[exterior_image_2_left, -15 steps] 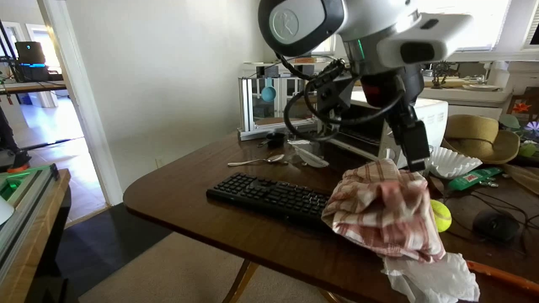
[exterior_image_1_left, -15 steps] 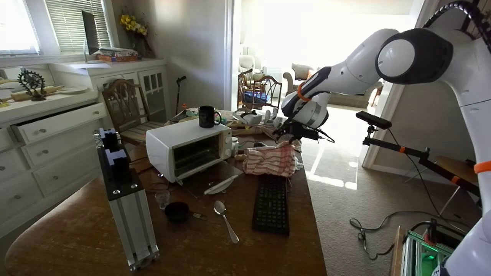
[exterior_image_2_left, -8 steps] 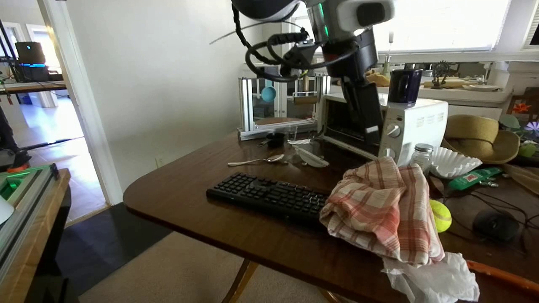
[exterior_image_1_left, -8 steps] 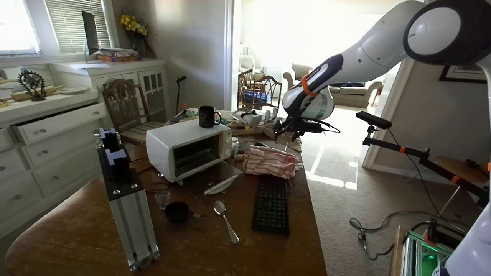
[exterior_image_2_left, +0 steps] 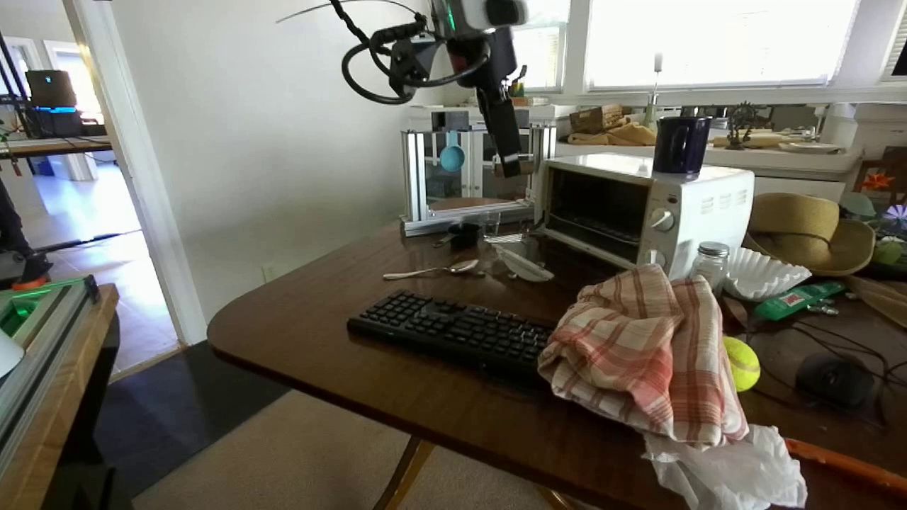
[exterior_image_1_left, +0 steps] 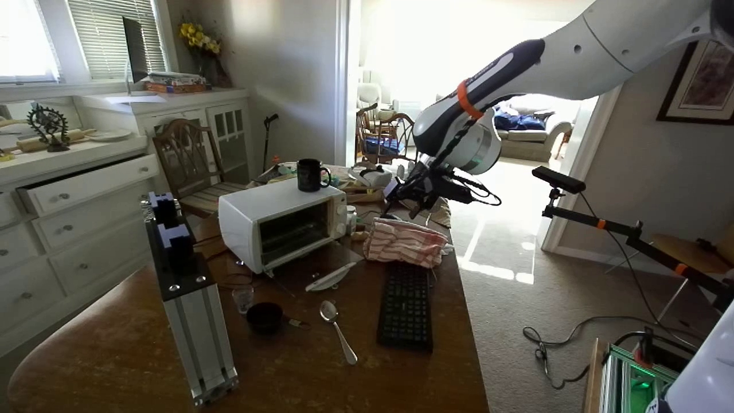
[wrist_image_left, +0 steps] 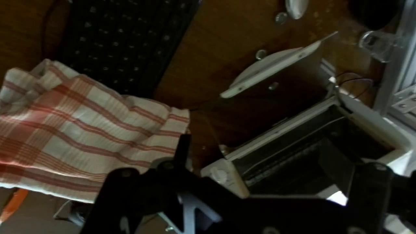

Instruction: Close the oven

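At the left in an exterior view there are white drawers (exterior_image_1_left: 86, 221), and the top one is pulled part of the way out. Closer to us, on the brown table (exterior_image_1_left: 321, 390), stands a tall silver frame (exterior_image_1_left: 198, 338) with a black top. Just to its right are a small clear cup (exterior_image_1_left: 243, 299) and a round black cup (exterior_image_1_left: 264, 317). Farther back on the table sits the white oven (exterior_image_1_left: 266, 202). A dark mug (exterior_image_1_left: 309, 175) stands upright on top of it, near the right end. The oven is open: its glass door (exterior_image_1_left: 315, 267) is down in front, with a white handle (exterior_image_1_left: 331, 277) on the outer edge, and the dark inside shows in both exterior views. A jar (exterior_image_1_left: 351, 221) is just beside the oven on the right. On the near side lies a shiny spoon (exterior_image_1_left: 329, 311). Next comes a bunched-up red and white cloth (exterior_image_1_left: 407, 244), at the far end of a black keyboard (exterior_image_1_left: 404, 312). The black gripper (exterior_image_1_left: 400, 212) hangs in the air above the table, apart from the oven. Its fingers (wrist_image_left: 182, 151) are spread wide, with just air between them. The robot's white arm (exterior_image_1_left: 596, 69) comes in from the right. On the far right wall is a picture (exterior_image_1_left: 702, 86) in a dark frame.
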Action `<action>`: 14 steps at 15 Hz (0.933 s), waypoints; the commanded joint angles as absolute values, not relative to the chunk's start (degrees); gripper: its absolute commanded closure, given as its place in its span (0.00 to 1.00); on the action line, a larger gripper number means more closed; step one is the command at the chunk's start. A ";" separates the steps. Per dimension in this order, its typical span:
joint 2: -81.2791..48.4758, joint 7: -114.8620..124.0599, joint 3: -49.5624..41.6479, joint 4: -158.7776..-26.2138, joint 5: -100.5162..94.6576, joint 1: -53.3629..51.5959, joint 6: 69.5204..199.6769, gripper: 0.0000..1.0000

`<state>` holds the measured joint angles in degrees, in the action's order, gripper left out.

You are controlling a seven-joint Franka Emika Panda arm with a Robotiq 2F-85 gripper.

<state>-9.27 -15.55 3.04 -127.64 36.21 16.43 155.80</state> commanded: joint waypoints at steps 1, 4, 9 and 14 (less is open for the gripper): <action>-1.63 -30.30 10.87 -134.89 52.02 18.75 160.43 0.00; 2.04 -42.53 14.10 -136.95 65.27 16.91 161.73 0.00; 1.72 -63.05 16.19 -139.48 81.26 14.18 164.86 0.00; 0.35 -63.86 16.24 -139.72 80.59 14.39 166.48 0.00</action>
